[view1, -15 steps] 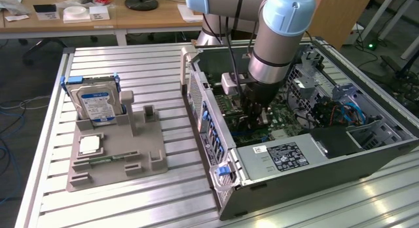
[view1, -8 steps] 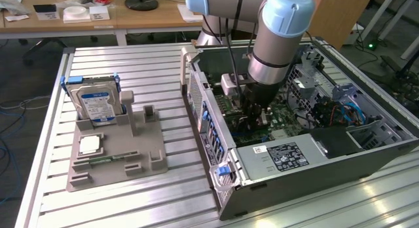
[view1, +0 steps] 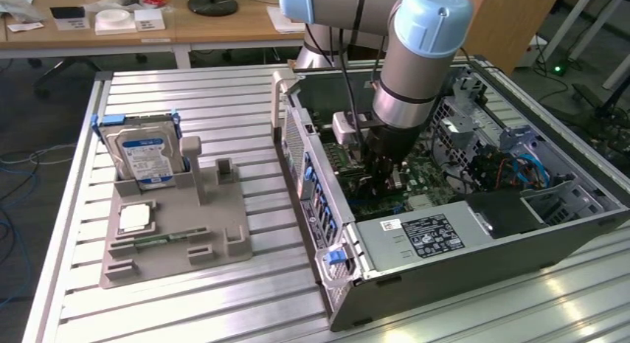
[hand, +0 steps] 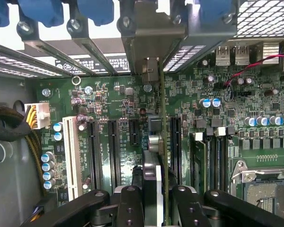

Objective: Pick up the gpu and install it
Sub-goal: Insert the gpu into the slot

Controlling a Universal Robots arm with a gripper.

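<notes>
Black two-fingered hand clamps the gpu, a thin green-and-black card seen edge-on, directly ahead of the fingers. Its long axis runs parallel to the black expansion slots on the green motherboard, hovering between them inside the open grey computer case.

Honestly can't read any of it: the hard drive's blue-white label, the power supply sticker and the motherboard's white silkscreen are all illegible.

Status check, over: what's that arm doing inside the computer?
End effector shut on gpu. Card edge-on, upright above motherboard slots. Nothing visibly in the way.
</notes>
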